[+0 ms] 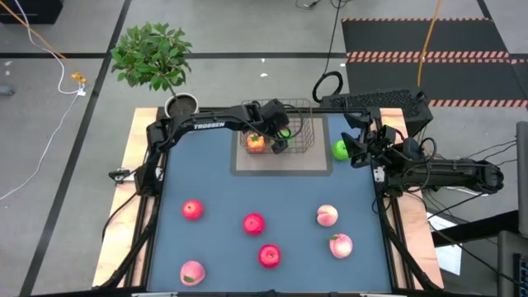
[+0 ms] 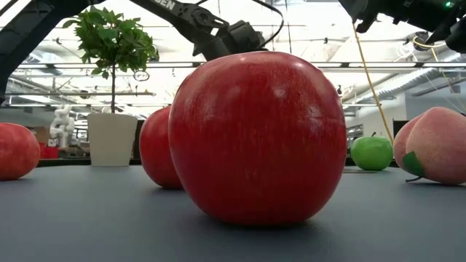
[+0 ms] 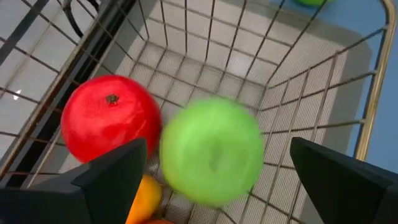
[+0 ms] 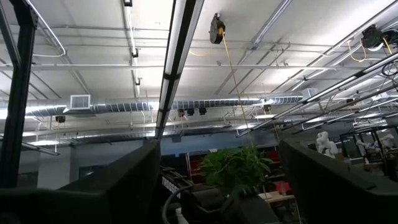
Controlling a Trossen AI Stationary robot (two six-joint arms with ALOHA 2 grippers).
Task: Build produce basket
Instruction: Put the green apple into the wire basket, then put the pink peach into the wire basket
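Observation:
The wire basket [image 1: 301, 136] stands on a grey mat at the table's far middle. My left gripper [image 1: 276, 132] hangs over it, pointing down into it, fingers open. In the left wrist view a blurred green apple [image 3: 211, 155] shows between the two fingers [image 3: 118, 168], with a gap on either side, above the basket's floor [image 3: 205, 68]. A red apple [image 3: 109, 118] and an orange fruit [image 3: 146, 196] lie in the basket beside it. My right gripper [image 1: 356, 147] stands open at the far right, pointing up at the ceiling, nothing between its fingers [image 4: 124, 186].
Three red apples [image 1: 192, 209] [image 1: 253, 223] [image 1: 269, 255] and three peaches [image 1: 327, 215] [image 1: 341, 245] [image 1: 191, 271] lie loose on the near half of the table. A green apple [image 1: 340, 149] sits right of the basket. A potted plant [image 1: 153, 54] stands at the far left corner.

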